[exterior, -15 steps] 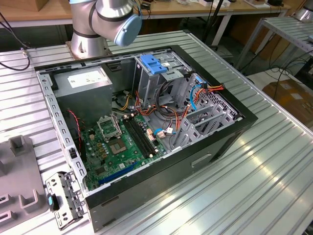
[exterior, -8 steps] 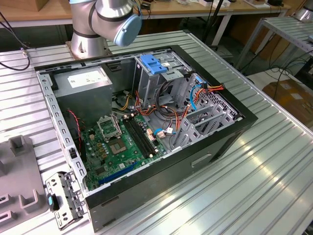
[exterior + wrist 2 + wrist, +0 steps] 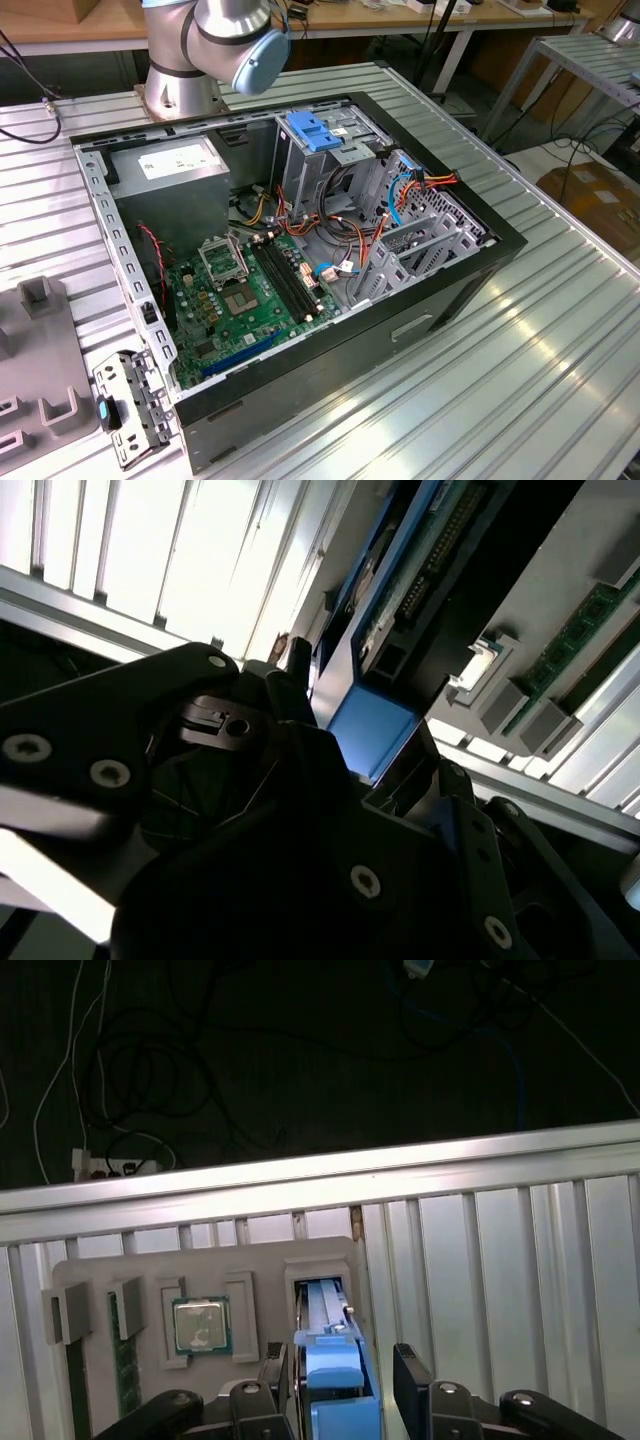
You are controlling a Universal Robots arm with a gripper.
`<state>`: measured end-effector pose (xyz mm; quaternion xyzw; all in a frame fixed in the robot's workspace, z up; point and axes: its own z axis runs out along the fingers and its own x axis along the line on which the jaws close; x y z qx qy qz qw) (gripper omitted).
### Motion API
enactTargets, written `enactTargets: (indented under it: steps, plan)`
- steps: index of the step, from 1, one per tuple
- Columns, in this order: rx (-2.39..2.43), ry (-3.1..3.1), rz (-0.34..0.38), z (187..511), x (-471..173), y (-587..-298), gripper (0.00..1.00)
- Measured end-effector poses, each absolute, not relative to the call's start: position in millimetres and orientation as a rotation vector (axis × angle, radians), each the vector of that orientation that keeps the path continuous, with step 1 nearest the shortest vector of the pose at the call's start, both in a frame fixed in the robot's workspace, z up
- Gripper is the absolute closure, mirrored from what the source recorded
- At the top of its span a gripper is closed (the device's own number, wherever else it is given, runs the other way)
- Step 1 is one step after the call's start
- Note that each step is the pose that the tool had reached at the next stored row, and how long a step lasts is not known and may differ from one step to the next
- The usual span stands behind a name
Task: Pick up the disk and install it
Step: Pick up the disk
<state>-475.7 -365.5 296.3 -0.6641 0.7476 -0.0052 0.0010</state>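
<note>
- Disk (image 3: 330, 1355): flat dark slab in glossy blue plastic rails, standing on edge in a slot of the tray; the second wrist view shows its smooth blue end face (image 3: 372, 728).
- Tool (image 3: 338, 1372): black, blocky; released, jaws straddling the disk with a narrow gap on each side.
- Tray (image 3: 140, 1270): matt grey, moulded pockets, holding a square metal-capped chip (image 3: 200, 1323).
- Worktop (image 3: 500, 1290): ribbed aluminium.
- Case (image 3: 480, 270): black, open, with a green board (image 3: 240, 290); seen in the exterior view.

Disk (image 3: 333, 1360) pt. cut off by first wrist view's edge.
</note>
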Motion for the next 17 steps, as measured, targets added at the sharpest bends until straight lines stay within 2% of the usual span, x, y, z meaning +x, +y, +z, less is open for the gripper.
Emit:
enactTargets:
  steps: [14, 15, 16, 17]
  plan:
    - [-2.082, 2.347, -0.012, 296.0, -474.1, -365.5, 0.47]
    - [-2.082, 2.347, -0.012, 296.0, -474.1, -365.5, 0.54]
    - [-2.082, 2.347, -0.012, 296.0, -474.1, -365.5, 0.54]
    - [-2.082, 2.347, -0.012, 296.0, -474.1, -365.5, 0.61]
